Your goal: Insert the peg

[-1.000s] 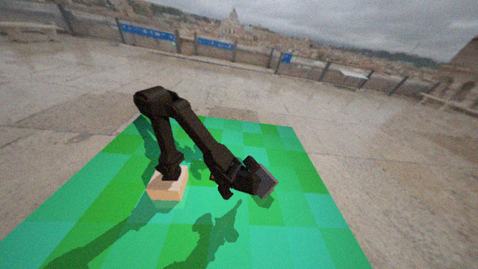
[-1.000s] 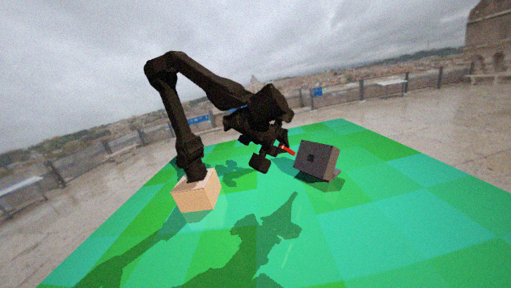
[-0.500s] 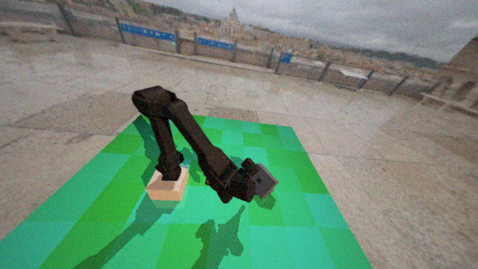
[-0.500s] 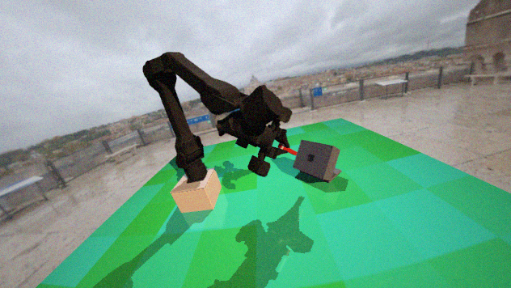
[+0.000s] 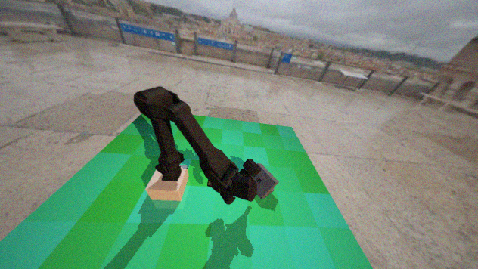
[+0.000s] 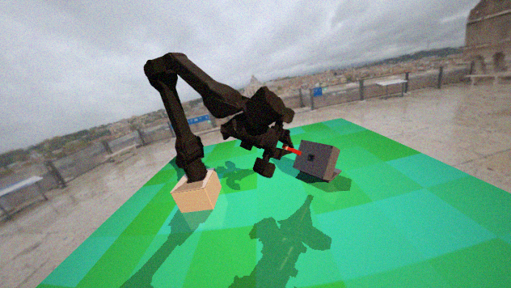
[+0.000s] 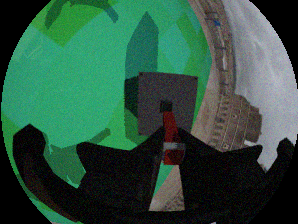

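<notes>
Gripper (image 6: 282, 149) (image 7: 169, 131): clenched on our 1 red peg (image 6: 293, 150) (image 7: 170, 128).
Peg: tilted, its free end near the panel (image 5: 265, 181) (image 6: 319, 161) (image 7: 150, 95).
Panel: sloped, 1 dark square hole (image 5: 259, 180) (image 6: 311, 157) (image 7: 166, 106) facing us.

green-and-teal checkered table (image 5: 265, 242) (image 6: 364, 226) (image 7: 65, 95), red peg (image 6: 292, 150) (image 7: 170, 127)

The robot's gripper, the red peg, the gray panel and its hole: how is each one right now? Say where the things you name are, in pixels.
Gripper (image 6: 286, 149) (image 7: 169, 131): closed on the peg, above the table.
Red peg (image 6: 293, 150) (image 7: 170, 127): held, tilted, outside the hole.
Gray panel (image 5: 267, 180) (image 6: 321, 162) (image 7: 182, 90): standing on the table, leaning.
Hole (image 5: 259, 180) (image 6: 311, 158) (image 7: 166, 106): nothing plugged into it.
Green table (image 5: 197, 245) (image 6: 384, 226) (image 7: 60, 95): under the panel, with shadows on it.
</notes>
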`<state>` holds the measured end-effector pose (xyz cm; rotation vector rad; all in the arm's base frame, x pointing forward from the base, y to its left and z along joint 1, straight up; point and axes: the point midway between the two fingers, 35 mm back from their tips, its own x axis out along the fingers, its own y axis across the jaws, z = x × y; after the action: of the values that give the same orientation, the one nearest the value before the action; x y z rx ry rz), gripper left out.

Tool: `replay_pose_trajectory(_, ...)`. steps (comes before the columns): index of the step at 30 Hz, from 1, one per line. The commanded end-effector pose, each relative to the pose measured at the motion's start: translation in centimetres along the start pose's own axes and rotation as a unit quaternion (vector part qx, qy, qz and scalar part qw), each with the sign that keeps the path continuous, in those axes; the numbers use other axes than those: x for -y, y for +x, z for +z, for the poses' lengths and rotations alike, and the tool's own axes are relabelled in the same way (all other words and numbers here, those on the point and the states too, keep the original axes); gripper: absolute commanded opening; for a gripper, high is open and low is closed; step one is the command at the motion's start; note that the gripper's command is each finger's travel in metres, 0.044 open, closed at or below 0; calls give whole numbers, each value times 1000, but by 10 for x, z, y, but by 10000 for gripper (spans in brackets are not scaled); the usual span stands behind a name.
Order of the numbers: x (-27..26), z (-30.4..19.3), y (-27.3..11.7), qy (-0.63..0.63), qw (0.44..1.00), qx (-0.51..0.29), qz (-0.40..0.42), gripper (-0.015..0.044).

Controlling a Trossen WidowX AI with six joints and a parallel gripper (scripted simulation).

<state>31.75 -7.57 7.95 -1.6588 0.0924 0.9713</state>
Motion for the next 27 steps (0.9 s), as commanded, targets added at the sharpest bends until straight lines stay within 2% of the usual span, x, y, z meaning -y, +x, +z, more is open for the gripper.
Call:
replay_pose_trajectory(1,-2,-1,6,4,1000,1,-3,0)
replay_pose_trajectory(27,-2,-5,31,0,1000,-10,-24,0)
